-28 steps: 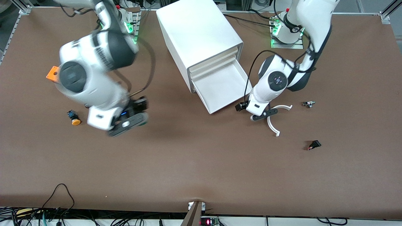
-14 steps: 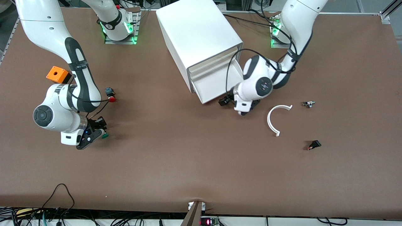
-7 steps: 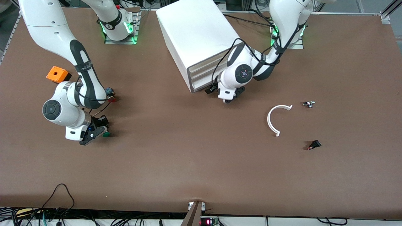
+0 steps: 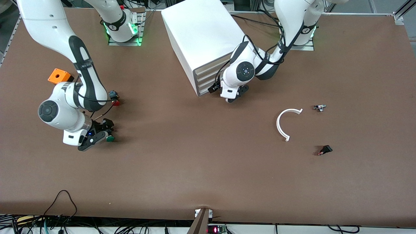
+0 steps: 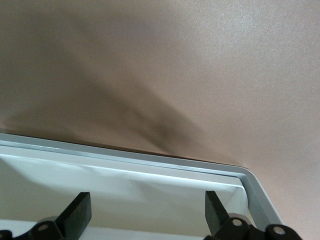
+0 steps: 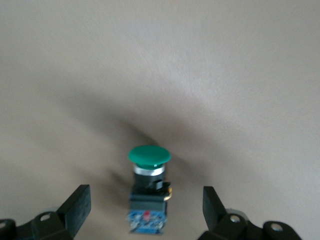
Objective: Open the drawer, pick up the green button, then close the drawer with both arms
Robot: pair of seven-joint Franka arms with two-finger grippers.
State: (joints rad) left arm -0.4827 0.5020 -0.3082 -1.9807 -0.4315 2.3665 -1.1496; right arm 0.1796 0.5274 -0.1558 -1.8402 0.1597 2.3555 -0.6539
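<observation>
Here, at the right arm's end of the table, an orange block (image 4: 59,76) with a hole lies far from the front camera; nearer, the right gripper (image 4: 97,136) stands wide open, holding nothing, its fingers (image 6: 76,205) apart on either side of the green button (image 4: 110,138), which lies on the brown table (image 4: 195,169). A red-capped button (image 4: 114,99) lies beside that arm. Centrally, the white cabinet (image 4: 203,35) shows its lowest drawer (image 4: 208,88) pushed in; the left gripper (image 4: 231,95), open and empty, is at the drawer front. Toward the left arm's end lie a white curved piece (image 4: 282,125), a small metal part (image 4: 319,107) and a small black part (image 4: 325,149). No writing is legible.
</observation>
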